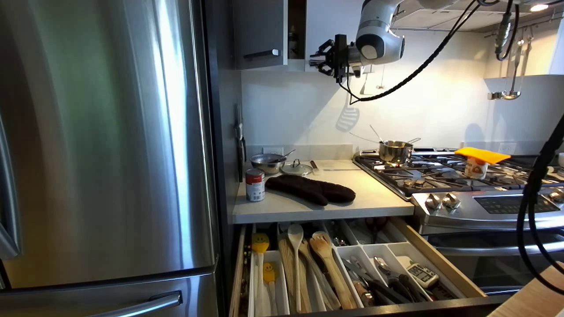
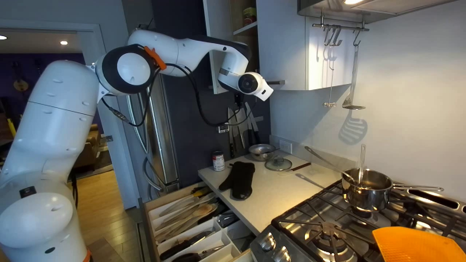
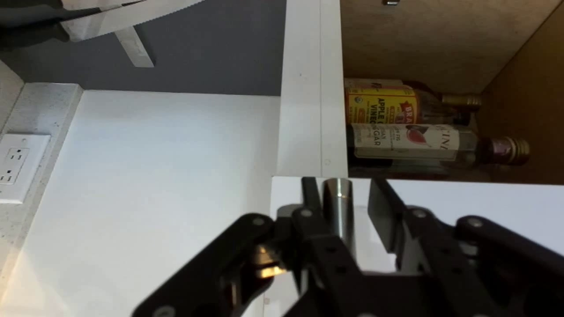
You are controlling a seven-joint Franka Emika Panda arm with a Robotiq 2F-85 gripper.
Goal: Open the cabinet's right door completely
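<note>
"At the front of the wrist view, is the gripper point(image 3: 344, 203) clenched?"

"No, spread astride the handle point(image 3: 339, 215), a gap on one side."

"And the right door point(image 2: 282, 43)?"

"Just behind, seemingly closed. My guess: the grasp step; next, squeeze, then pull outward."

"Beyond?"

"Bottles point(image 3: 410, 141) inside the cabinet point(image 3: 440, 39); in an exterior view, the left door point(image 2: 218, 22) stands ajar, and the range hood point(image 2: 336, 10) could limit the swing."

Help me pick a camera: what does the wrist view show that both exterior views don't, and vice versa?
In the wrist view only: a readable yellow rectangular vinegar label.
In both exterior views only: a round steel saucepan and a dark fabric oven mitt.
Shared: the pale flat right cabinet door and the dark grey flat side panel.
</note>
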